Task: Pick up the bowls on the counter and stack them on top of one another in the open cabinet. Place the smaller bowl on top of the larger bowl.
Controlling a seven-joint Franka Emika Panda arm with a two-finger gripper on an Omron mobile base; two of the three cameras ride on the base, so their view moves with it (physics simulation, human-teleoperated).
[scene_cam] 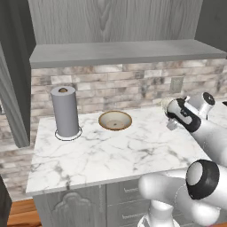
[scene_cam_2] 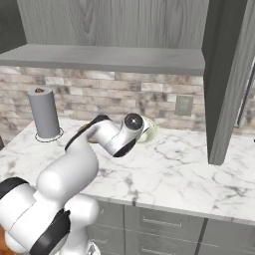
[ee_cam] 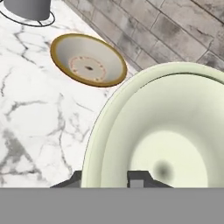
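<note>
Gripping the rim of the pale green bowl [ee_cam: 166, 140], the claw [ee_cam: 107, 179] has its two dark fingers pinched narrowly on the near edge, one inside the bowl and one outside, as the hand view shows it. Whether the bowl has left the surface cannot be told.

Going left to right in the left base view: a grey paper-towel roll [scene_cam: 65, 111] stands upright near the back left of the white marble counter [scene_cam: 111, 155]. Just right of it, well apart from the claw, the brown-rimmed bowl [scene_cam: 115, 120] sits on the marble, untouched. Further right, the robot's wrist hangs over the counter's right end near the brick wall, with a sliver of the pale bowl showing beside it.

Above everything runs the grey shelf [scene_cam: 124, 52] of the open cabinet, with nothing seen on it.

By this showing, the task is barely begun: neither bowl is in the cabinet. The larger bowl belongs on the shelf first, and it is in the claw's hold, so both placements and the stacking remain.
</note>
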